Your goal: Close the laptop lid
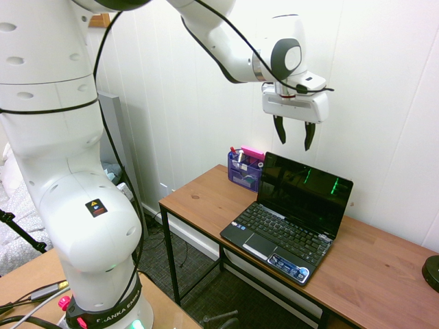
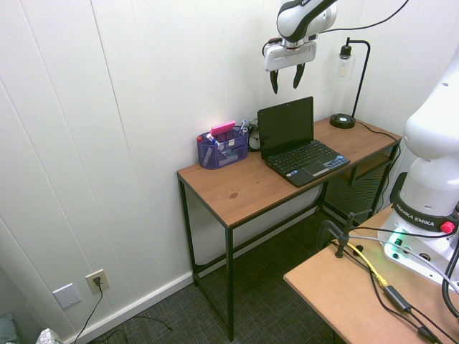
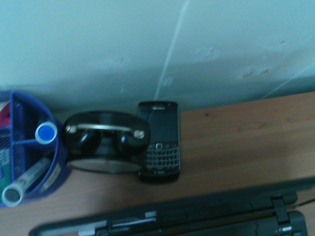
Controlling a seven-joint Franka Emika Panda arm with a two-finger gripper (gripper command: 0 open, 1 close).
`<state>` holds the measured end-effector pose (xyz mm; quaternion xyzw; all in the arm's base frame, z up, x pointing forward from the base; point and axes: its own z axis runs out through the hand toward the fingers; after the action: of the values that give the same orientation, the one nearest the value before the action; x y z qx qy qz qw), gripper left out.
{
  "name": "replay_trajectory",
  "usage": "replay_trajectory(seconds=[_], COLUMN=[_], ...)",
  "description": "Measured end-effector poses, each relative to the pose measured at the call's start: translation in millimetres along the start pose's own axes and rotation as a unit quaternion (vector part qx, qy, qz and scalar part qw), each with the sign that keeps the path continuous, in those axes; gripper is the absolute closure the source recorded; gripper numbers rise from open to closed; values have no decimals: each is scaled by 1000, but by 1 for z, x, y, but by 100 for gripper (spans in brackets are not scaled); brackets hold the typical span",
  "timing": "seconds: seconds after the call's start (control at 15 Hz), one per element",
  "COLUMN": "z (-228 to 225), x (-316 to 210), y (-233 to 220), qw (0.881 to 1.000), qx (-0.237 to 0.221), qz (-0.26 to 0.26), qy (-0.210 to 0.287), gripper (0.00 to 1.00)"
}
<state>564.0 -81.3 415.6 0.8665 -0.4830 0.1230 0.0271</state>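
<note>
Hanging upper centre-right in the first exterior view: one pincer (image 1: pixel 293 134), fingers spread, grasping nothing. Standing raised just below it: one laptop lid (image 1: pixel 304 186), hinged to one netbook (image 1: pixel 282 233) resting on one wooden counter (image 1: pixel 206 195). Sitting left of the lid: one blue organiser (image 1: pixel 243 171). Lying behind the lid in the wrist view: one phone (image 3: pixel 159 140), one black alarm clock.

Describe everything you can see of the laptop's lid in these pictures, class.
The thin black rectangular laptop lid has a glossy dark screen carrying faint green reflections. It stands open, tilted slightly back, hinged to the rear edge of the small black keyboard base on the wooden desk. Nothing touches it; the open gripper hangs above, clear of its top edge.
</note>
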Motion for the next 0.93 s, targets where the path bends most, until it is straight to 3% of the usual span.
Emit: replay_trajectory(seconds=[0.93], z=[102], x=[47], y=[-31], qw=[998], qx=[-20], qz=[67], qy=[7], gripper=[100])
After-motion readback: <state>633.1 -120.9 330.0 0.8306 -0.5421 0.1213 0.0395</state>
